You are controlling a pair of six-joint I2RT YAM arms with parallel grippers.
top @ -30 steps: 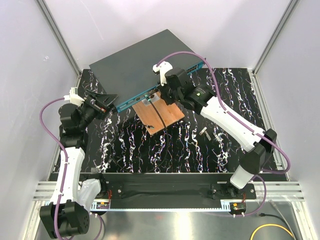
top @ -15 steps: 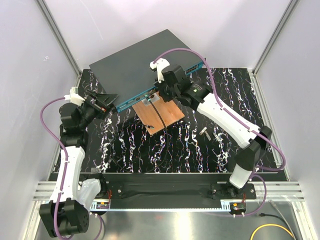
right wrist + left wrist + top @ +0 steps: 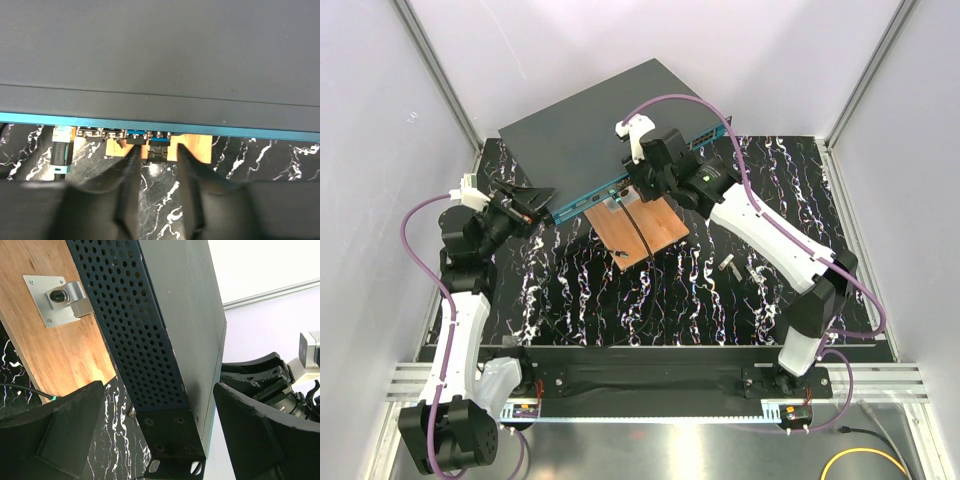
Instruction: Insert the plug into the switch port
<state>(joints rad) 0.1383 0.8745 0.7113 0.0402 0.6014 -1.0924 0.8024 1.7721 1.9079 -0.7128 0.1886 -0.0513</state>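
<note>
The switch (image 3: 600,125) is a flat dark grey box at the back with a teal front face; it also shows in the left wrist view (image 3: 170,315) and the right wrist view (image 3: 160,50). My right gripper (image 3: 632,190) is at that front face. In the right wrist view its jaws stand narrowly apart (image 3: 158,150), with a small dark plug (image 3: 159,155) between the tips, right at the port row. A black cable (image 3: 642,235) trails over the copper-brown board (image 3: 655,228). My left gripper (image 3: 532,205) is open, its fingers straddling the switch's left corner (image 3: 157,390) without touching.
The board lies against the switch's front and carries a metal bracket (image 3: 60,297). A teal connector (image 3: 61,150) sits in a port further left. Two small metal parts (image 3: 728,265) lie on the black marbled mat, right of the board. White walls enclose the table.
My right gripper has moved left and closer in to the switch's front face. The left arm, switch and board have not moved.
</note>
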